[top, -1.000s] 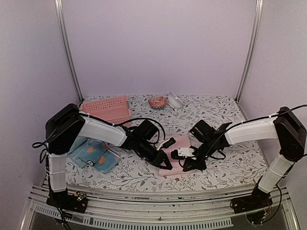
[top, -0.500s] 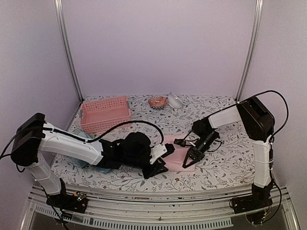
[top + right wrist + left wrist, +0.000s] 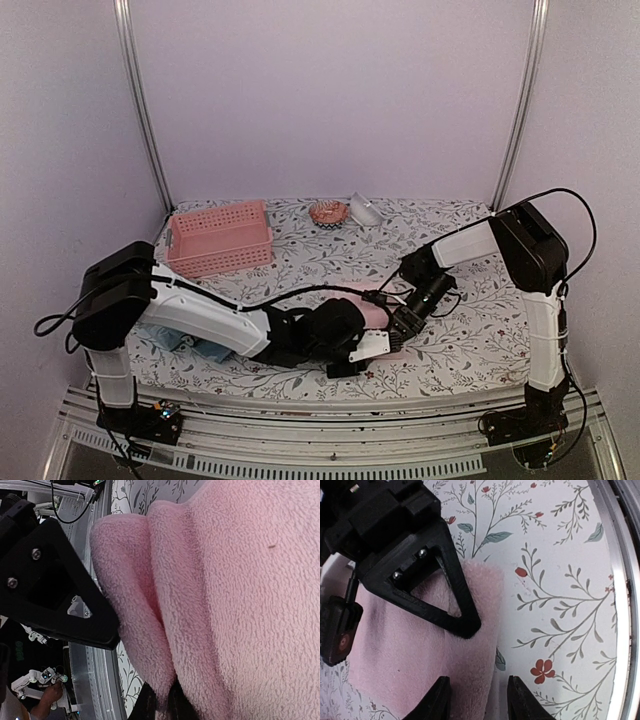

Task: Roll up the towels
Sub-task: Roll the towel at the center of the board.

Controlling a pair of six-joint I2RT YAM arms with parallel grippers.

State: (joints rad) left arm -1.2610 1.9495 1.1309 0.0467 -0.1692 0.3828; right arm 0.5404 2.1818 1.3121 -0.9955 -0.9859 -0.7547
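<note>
Towel (image 3: 250, 580): plain pink, fuzzy, double-layered.

Two towels show: a pink towel (image 3: 372, 312) and a mostly hidden light blue towel (image 3: 195, 345). The tabletop (image 3: 480, 330) also carries one pink perforated basket (image 3: 225, 255), one small orange dish (image 3: 328, 212) and one white object (image 3: 366, 211).
</note>
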